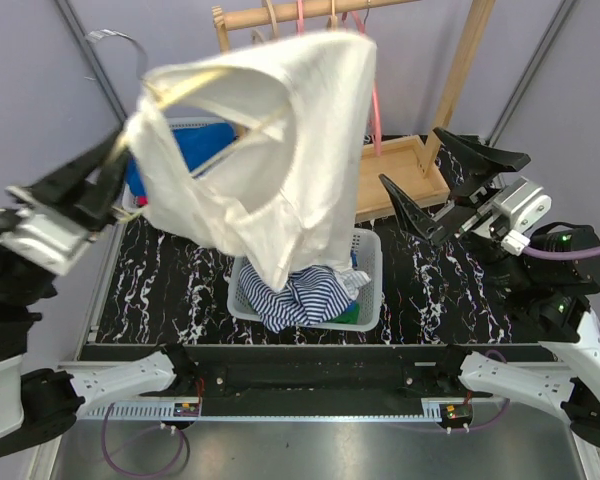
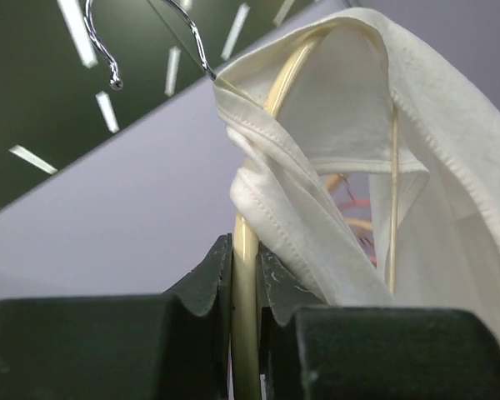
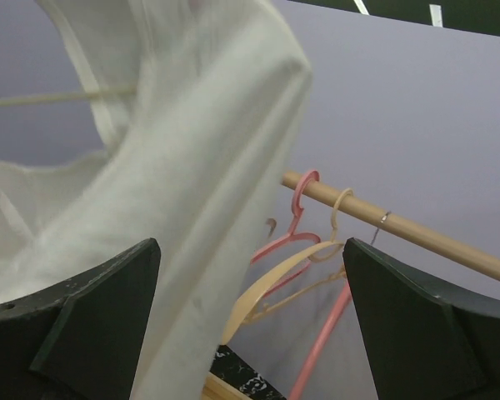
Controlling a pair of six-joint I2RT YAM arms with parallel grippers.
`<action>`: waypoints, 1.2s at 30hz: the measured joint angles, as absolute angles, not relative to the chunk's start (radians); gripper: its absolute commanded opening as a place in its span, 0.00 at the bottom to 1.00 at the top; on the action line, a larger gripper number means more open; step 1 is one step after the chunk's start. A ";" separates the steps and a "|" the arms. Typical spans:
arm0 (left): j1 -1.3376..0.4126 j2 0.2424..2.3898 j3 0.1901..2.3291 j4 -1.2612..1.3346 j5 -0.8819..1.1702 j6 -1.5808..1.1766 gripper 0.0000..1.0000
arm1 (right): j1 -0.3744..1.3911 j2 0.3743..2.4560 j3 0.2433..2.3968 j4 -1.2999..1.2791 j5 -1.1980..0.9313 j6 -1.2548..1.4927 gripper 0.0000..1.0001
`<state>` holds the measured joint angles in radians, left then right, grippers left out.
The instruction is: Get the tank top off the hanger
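- Between the narrow jaws of the left gripper (image 2: pixel 244 260), the cream hanger (image 2: pixel 245 333) is pinched; the left wrist view shows this best.
- Just above that grip, the white tank top (image 2: pixel 417 150) drapes over the hanger.
- Right gripper (image 3: pixel 252 250) gapes wide, holding nothing; pink hangers (image 3: pixel 296 237) on a wooden rail (image 3: pixel 417 229) lie beyond.
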<state>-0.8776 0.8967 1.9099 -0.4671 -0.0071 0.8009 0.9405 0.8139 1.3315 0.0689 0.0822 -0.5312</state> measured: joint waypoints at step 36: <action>-0.876 0.939 1.628 -0.599 0.049 0.701 0.00 | 0.979 0.882 0.983 -0.108 0.405 -0.232 0.57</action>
